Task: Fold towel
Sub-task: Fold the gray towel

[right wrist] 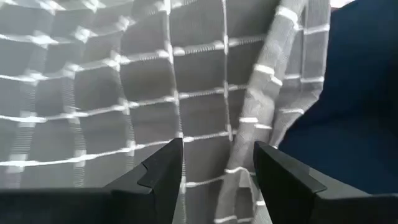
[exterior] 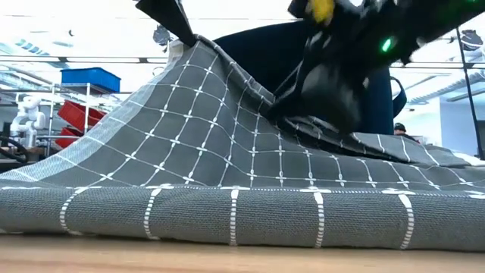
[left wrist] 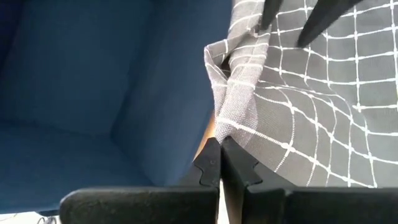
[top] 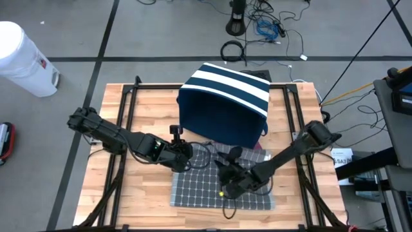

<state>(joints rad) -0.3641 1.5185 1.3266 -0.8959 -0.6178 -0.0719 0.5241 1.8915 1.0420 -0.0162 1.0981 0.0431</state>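
A grey towel (top: 193,190) with a white grid lies on the wooden table's near middle, and its far left part is drawn up into a peak (exterior: 193,42). My left gripper (top: 185,154) is shut on that raised part. My right gripper (right wrist: 217,168) stands open close over the towel's middle (top: 226,182), with nothing between its fingers. In the left wrist view its two fingers (left wrist: 323,15) show beyond the raised fold. My left gripper pinches a bunched fold at the towel's far left edge (left wrist: 231,124) between its shut fingers, which slant downward from the table's left. Several layers look gathered there. The held part is lifted and the cloth slopes down from it, while the near part (exterior: 242,216) stays flat on the table.
A navy fabric bin with white stripes (top: 225,106) stands right behind the towel at the far middle. Black frame rails (top: 122,122) run along the table's left and right sides. Bare wood (top: 129,193) lies left of the towel.
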